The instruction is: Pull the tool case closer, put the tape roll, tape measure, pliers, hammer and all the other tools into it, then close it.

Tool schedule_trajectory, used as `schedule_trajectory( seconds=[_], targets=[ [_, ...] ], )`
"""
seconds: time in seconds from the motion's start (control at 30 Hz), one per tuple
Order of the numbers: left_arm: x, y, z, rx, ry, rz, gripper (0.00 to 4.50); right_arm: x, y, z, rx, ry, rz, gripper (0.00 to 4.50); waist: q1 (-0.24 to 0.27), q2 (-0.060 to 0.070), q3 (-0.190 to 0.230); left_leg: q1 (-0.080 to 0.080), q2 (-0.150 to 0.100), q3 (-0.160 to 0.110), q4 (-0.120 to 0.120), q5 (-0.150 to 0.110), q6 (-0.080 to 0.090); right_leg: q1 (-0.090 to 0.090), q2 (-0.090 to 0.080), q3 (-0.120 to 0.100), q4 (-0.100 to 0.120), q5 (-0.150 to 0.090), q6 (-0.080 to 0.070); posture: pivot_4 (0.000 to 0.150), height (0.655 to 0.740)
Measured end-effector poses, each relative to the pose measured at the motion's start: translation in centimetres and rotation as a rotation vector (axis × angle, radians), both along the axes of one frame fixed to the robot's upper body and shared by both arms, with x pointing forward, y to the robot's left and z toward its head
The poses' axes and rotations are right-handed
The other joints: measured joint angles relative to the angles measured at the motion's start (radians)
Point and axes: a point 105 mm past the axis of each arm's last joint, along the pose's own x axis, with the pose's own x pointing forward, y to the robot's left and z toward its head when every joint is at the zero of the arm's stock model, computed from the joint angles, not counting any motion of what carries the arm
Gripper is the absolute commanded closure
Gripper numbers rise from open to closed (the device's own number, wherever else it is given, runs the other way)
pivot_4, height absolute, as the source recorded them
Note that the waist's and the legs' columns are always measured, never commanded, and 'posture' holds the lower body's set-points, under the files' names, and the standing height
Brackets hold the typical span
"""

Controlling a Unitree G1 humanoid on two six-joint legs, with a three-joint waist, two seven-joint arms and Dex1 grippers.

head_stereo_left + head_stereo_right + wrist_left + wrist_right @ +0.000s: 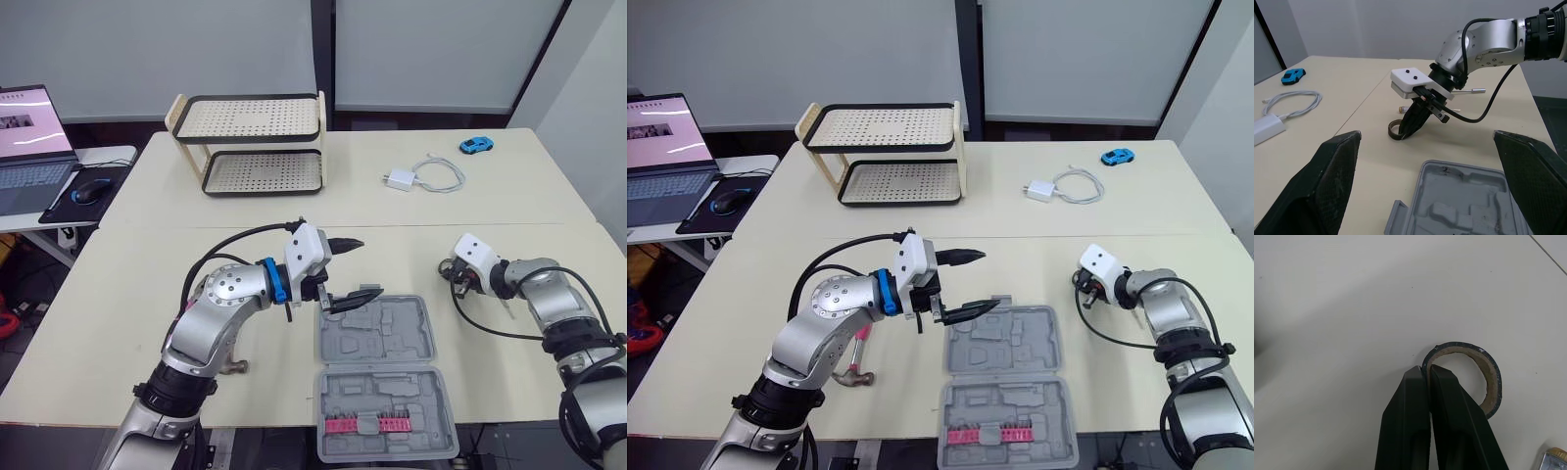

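Note:
The grey tool case [392,328] lies open near the table's front edge, with a row of pink bits [377,423] in its near half. My left gripper [364,266] hovers open over the case's far left corner, holding nothing. To the right of the case, my right gripper [1425,369] points down at the table, shut on the wall of the dark tape roll [1491,382], which rests on the tabletop [1394,131]. A hammer [857,367] with a pink handle lies left of the case, partly hidden under my left arm.
A thin metal tool [1469,90] lies beyond the right arm. At the back stand a two-tier rack [253,142], a white charger with cable [402,179] and a blue toy car [477,145]. A laptop [29,137] sits on a side table.

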Motion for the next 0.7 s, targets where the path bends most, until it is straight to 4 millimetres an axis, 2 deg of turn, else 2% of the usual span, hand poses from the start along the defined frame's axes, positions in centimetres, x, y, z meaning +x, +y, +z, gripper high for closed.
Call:
schedule_trajectory(
  seconds=[0.2,0.3,0.43,0.57,0.7],
  targets=[
    [-0.6,1.2,-0.2,-0.048,0.041,0.03,0.0,-0.9,2.4,2.5,0.023,-0.013,0.106,4.46,-0.001,0.0,0.0,-0.001,0.001,-0.001,0.0,0.0,0.0,-0.002,0.0,0.0,0.0,0.0,0.0,0.15,0.74],
    [-1.1,3.0,-0.5,-0.095,0.058,0.114,0.0,-2.4,4.5,3.8,0.038,-0.011,0.168,4.46,-0.002,0.0,0.0,-0.002,0.001,0.0,0.0,0.0,0.0,-0.003,0.0,0.001,0.0,0.0,0.0,0.15,0.74],
    [-2.9,6.3,-3.7,-0.024,0.159,0.222,0.0,-4.3,8.5,5.5,0.093,-0.016,0.265,4.46,-0.002,0.0,0.0,-0.001,0.001,-0.001,-0.001,-0.002,0.004,-0.004,0.001,0.002,0.002,0.0,0.0,0.15,0.74],
    [-5.0,8.8,-5.1,-0.018,0.267,0.276,0.0,-5.9,12.5,5.7,0.137,0.005,0.363,4.46,0.003,0.0,0.0,-0.002,0.001,-0.002,-0.001,-0.003,0.004,-0.004,0.001,0.001,0.002,0.0,0.0,0.15,0.74],
    [-6.0,10.1,-5.3,-0.021,0.297,0.314,0.0,-7.1,15.0,5.0,0.147,0.026,0.431,4.46,0.014,0.0,0.0,-0.002,0.0,-0.002,0.0,-0.003,0.004,-0.004,0.0,0.0,0.0,0.0,0.0,0.15,0.74]
  ],
)
